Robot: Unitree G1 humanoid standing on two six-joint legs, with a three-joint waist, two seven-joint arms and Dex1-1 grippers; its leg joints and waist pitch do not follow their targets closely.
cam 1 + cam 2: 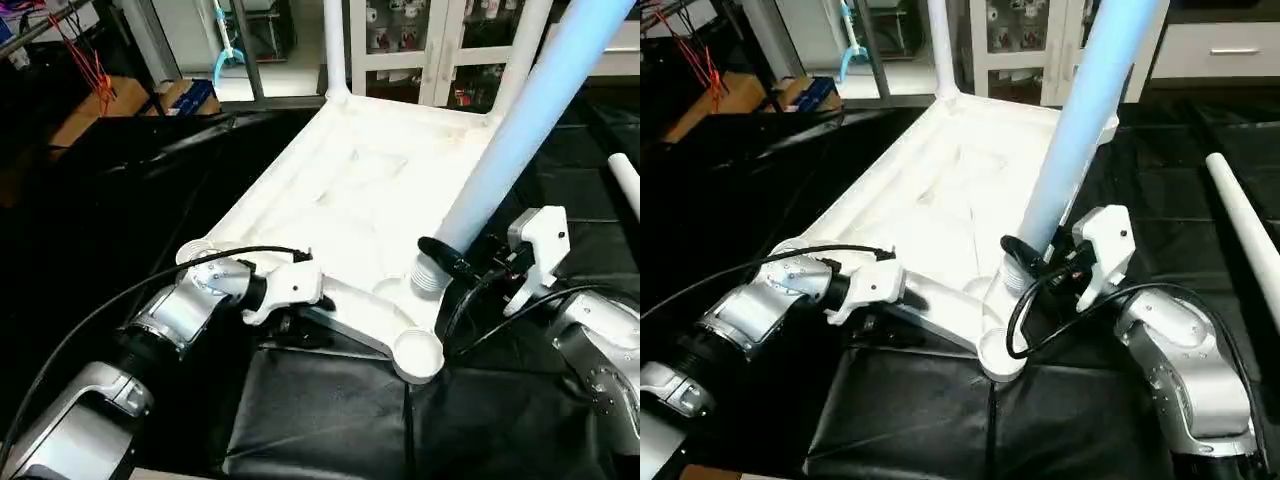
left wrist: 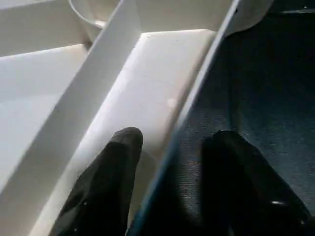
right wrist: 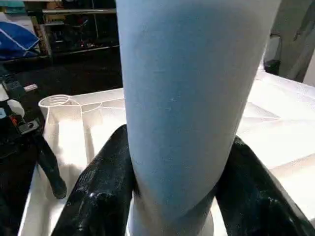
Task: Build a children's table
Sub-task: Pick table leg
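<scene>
The right gripper is clamping the threaded end of a leg, one black finger on each side of the tube, which is leaning up and away over the tabletop. The left gripper is straddling the tabletop's near rim with jaws parted, one finger inside on a rib and the other outside over the black mat; whether it is pinching the rim cannot be told. The tabletop is lying underside up, with two legs standing in its far sockets. The near corner socket is sitting empty. The hollow plastic is probably light, stiff and slick, so holding low near the thread seems wise.
</scene>
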